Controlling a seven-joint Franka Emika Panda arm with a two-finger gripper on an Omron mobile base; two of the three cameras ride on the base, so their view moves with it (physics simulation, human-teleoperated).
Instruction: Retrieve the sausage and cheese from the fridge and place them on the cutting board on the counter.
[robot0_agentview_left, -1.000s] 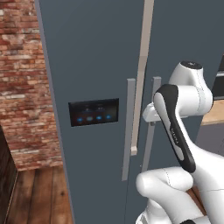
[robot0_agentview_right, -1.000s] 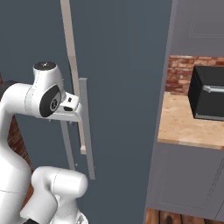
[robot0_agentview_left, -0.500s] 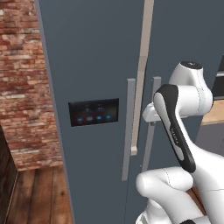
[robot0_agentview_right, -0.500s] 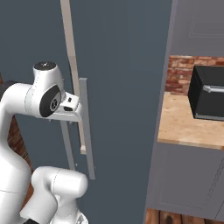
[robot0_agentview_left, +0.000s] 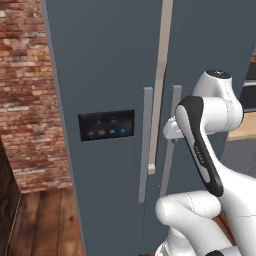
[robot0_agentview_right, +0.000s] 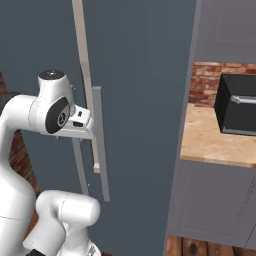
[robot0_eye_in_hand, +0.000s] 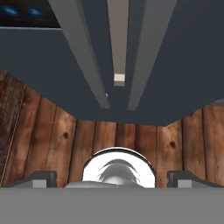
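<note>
- The opening step is in hand: the fridge (robot0_agentview_left: 110, 75) stands shut, so sausage and cheese are presumably inside.
- The pincer (robot0_eye_in_hand: 111, 178), spread wide and empty, hovers just before the two door handles (robot0_agentview_right: 100, 142), at the seam.
- Next it must close on one handle and pull.
- The counter (robot0_agentview_right: 215, 142) lies at the fridge's right.

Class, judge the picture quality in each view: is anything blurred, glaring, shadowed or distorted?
Left base view: flat, even light on the fridge, its panel glowing blue. Right base view: sharp, no glare on the counter. Hand view: handles splay steeply in perspective.
</note>
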